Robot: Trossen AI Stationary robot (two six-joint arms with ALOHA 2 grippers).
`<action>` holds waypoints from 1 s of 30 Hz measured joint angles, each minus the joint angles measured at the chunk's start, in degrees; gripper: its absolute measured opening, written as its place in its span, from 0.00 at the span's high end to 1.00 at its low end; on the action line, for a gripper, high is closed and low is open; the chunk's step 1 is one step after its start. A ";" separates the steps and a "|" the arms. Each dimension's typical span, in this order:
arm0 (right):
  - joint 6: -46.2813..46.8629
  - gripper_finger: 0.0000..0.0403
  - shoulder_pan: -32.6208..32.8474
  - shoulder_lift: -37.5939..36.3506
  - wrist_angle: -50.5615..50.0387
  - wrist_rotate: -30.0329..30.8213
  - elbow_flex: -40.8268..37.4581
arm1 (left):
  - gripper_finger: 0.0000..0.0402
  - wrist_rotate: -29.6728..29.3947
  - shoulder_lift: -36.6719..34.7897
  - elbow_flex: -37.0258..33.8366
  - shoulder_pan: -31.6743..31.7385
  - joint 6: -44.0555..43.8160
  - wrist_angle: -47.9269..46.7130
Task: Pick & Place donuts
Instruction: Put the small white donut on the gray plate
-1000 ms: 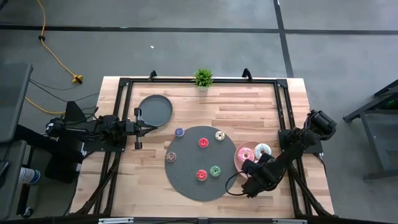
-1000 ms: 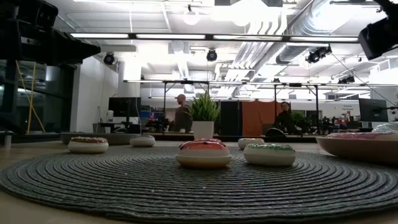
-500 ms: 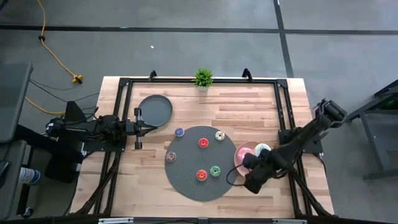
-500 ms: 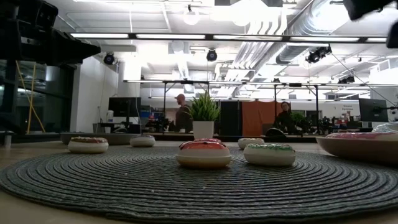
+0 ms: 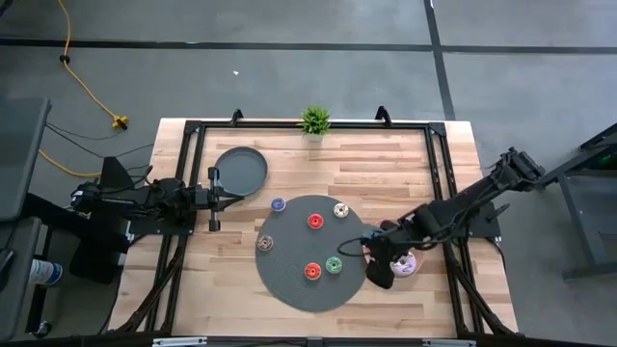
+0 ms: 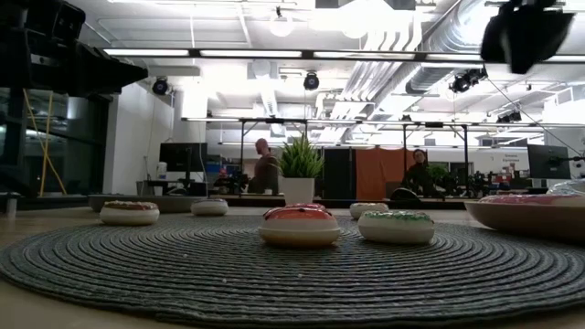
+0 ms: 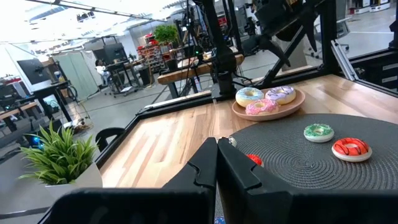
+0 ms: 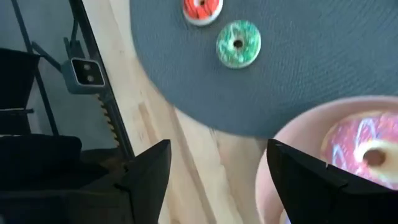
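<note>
Six tiny donuts lie flat on the round grey mat (image 5: 310,253): blue (image 5: 278,204), red (image 5: 315,221), cream (image 5: 340,210), brown (image 5: 265,243), red (image 5: 312,271) and green (image 5: 334,264). Three larger donuts sit on the pink plate (image 7: 239,114): white (image 7: 250,95), lilac (image 7: 281,93) and pink (image 7: 261,107). In the high view my right arm hides most of that plate, and only the lilac donut (image 5: 405,262) shows. My right gripper (image 8: 217,180) is open above the plate's rim (image 8: 292,134) beside the mat, holding nothing. My left gripper (image 7: 216,168) is shut and waits by the dark grey plate (image 5: 240,171).
A small potted plant (image 5: 314,120) stands at the table's far edge. A black frame (image 5: 188,173) runs round the tabletop. Bare wood lies between the mat and the far edge (image 5: 386,164). The mat's near-left corner side (image 5: 222,289) is bare wood too.
My right arm has stretched out from its folded pose and swung across the pink plate, now covering the pink and white donuts in the high view. Its gripper has shifted a little toward the table's left and far edges, to the mat's rim. The donuts have stayed put.
</note>
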 joint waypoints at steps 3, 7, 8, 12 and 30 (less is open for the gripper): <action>-2.91 0.37 -2.58 -0.67 -0.17 0.23 0.00 | 1.00 0.00 -0.01 0.01 0.00 0.00 0.00; -8.21 0.37 -7.64 -2.27 -0.11 0.51 0.00 | 1.00 0.00 0.01 0.01 0.00 0.00 0.01; -9.52 0.37 -9.07 -2.46 -0.08 0.42 0.00 | 1.00 0.00 0.00 0.00 0.00 0.00 0.00; -14.61 0.37 -15.12 -2.96 0.11 -0.06 0.00 | 1.00 0.00 -0.01 0.00 0.00 0.00 -0.01; -34.65 0.37 -35.12 -2.97 -0.20 -7.61 0.00 | 1.00 0.00 0.00 0.01 0.01 0.00 -0.01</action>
